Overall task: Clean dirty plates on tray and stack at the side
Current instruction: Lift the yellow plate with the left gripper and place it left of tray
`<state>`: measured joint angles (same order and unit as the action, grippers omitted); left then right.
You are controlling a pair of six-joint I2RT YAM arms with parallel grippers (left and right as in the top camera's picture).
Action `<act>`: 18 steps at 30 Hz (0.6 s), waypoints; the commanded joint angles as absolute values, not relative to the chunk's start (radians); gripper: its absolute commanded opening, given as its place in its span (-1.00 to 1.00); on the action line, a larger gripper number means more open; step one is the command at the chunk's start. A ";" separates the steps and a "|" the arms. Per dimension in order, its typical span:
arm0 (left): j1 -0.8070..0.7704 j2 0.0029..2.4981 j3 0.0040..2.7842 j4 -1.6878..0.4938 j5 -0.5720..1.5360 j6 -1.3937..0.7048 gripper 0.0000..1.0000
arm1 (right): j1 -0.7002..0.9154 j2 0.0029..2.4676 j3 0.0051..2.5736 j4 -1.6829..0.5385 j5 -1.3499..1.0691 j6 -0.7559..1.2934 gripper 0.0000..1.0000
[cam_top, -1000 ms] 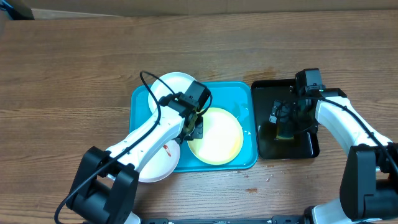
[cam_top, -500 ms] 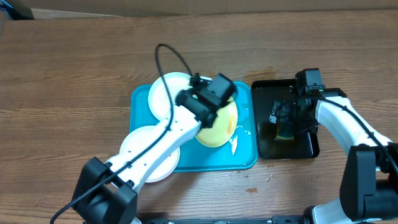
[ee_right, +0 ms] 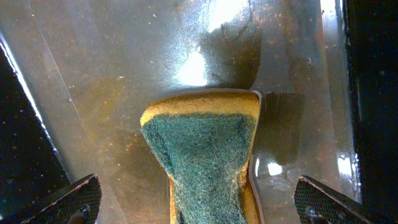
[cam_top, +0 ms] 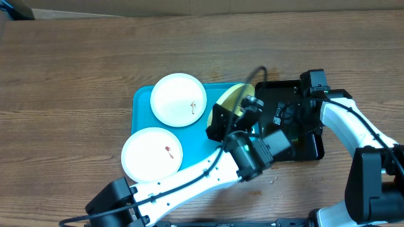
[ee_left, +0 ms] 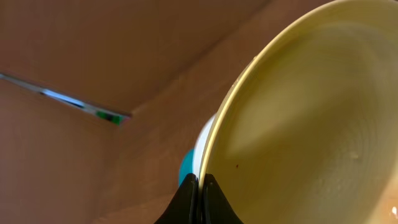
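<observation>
The left end effector pinches the tilted green-rimmed plate by its rim at the blue tray's right edge. The right end effector gapes open astride a sponge.

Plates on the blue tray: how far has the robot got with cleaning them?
Done: nothing. The round far white plate and near white plate show small smears, and no stack exists. In hand: the left gripper pinches the lime-rimmed plate by its rim, tilted up near the black plastic tray; the right gripper sits open around the green-and-yellow sponge there. Left: scrub all three, then stack them.
</observation>
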<state>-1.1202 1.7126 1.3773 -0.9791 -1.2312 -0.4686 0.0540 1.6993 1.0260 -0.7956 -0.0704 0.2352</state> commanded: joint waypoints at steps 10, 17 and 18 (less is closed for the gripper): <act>-1.072 1.684 1.406 -0.896 -1.077 -0.505 -0.91 | 0.057 1.696 1.029 -0.790 -0.061 0.236 1.00; -0.836 1.674 1.411 -0.850 -0.634 -0.451 -0.92 | 0.057 1.696 1.029 -0.790 -0.061 0.236 1.00; -0.792 1.670 1.414 -0.850 -0.577 -0.441 -0.92 | 0.057 1.696 1.029 -0.790 -0.061 0.236 1.00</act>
